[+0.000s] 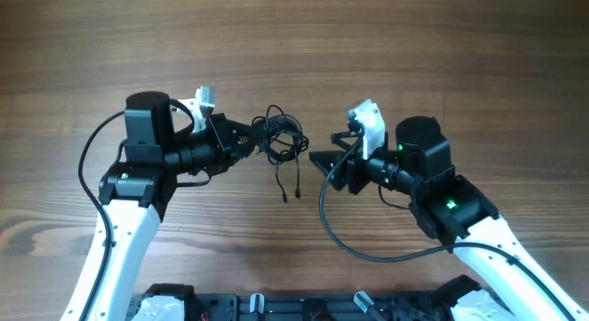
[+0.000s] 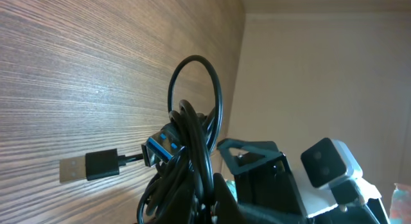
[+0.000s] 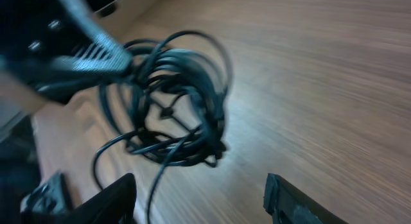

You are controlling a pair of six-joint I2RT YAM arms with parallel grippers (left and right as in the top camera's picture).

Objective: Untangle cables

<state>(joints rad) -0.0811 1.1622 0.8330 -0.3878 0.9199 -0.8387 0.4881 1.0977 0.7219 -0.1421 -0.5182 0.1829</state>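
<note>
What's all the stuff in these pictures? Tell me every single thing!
table: one, brown wood, under everything
cables: one tangled bunch, number unclear, black, middle of the table
black plug: one, black, on a strand sticking out of the bunch
blue plug: one, blue inside, within the bunch
left gripper: one, black, shut on the cables
right gripper: one, black, open, beside the bunch, not touching

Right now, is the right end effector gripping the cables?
No, the right end effector is open and clear of the cables.
</note>
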